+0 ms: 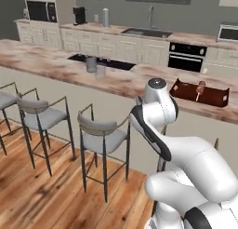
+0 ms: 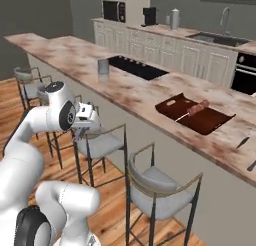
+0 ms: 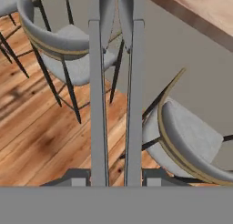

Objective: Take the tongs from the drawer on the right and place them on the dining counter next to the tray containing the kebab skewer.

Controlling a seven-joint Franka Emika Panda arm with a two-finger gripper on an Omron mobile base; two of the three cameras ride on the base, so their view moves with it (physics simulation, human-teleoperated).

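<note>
Gripper (image 3: pixel 113 180) grasps the tongs (image 3: pixel 113 82), held over the bar stools (image 3: pixel 73 54). Tray (image 2: pixel 195 115) with kebab skewer (image 2: pixel 196 109) lies near the dining counter (image 2: pixel 75 60) front edge.

White arm (image 1: pixel 158 130) folded, elbow raised high, forearm angled down and forward. Pincer (image 3: pixel 116 175) points downward, fingers (image 3: pixel 78 177) part-way closed, clamped on tongs (image 3: pixel 116 82), whose two grey blades run straight out between fingertips.

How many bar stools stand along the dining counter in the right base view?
4: one bar stool nearest, below the tray; one beside the gripper; one partly hidden by the arm; one farthest left.
</note>
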